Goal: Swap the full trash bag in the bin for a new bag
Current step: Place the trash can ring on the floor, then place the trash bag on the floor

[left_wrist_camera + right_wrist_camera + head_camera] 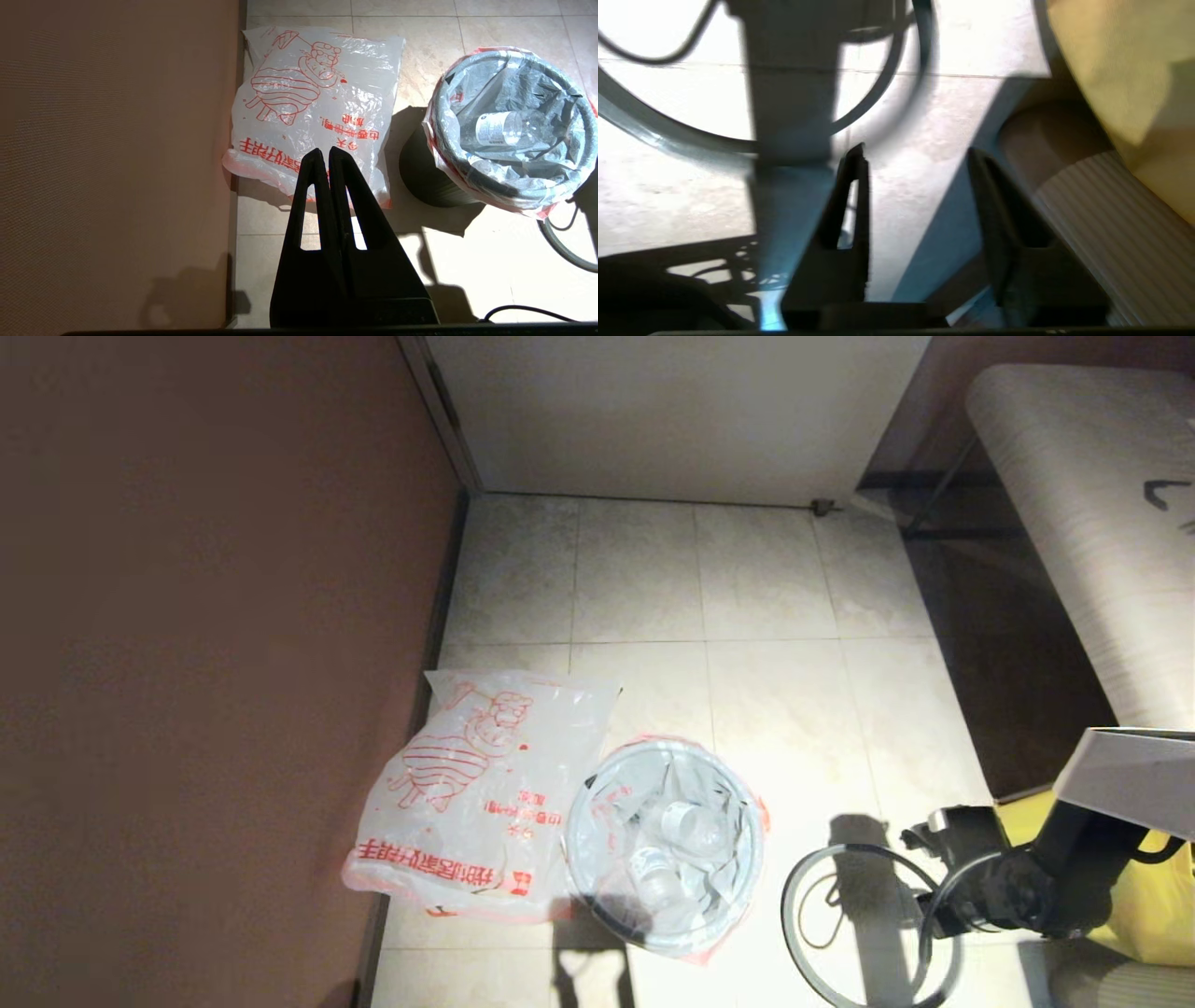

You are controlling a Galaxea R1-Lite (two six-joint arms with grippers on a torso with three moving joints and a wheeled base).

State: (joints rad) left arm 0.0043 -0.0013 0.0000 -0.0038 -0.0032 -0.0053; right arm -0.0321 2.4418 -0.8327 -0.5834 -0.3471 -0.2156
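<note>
The bin (423, 179) stands on the tiled floor, lined with the full trash bag (665, 840) (509, 130); clear bottles lie inside and the bag's red-printed edge folds over the rim. The new bag (476, 793) (313, 107) lies flat on the floor between the bin and the brown wall. The grey hoop (786, 905) (658, 135) lies on the floor to the right of the bin. My right gripper (926, 870) (915, 151) hangs open low over the hoop's right side, with only floor between its fingers. My left gripper (324, 151) is shut and empty, above the new bag's near edge.
A brown wall (205, 663) borders the left. A big yellow bag (1158, 905) (1125, 70) and a beige ribbed cylinder (1111, 224) sit close by the right arm. A pale bench (1092, 523) stands at the far right, a door (672, 411) at the back.
</note>
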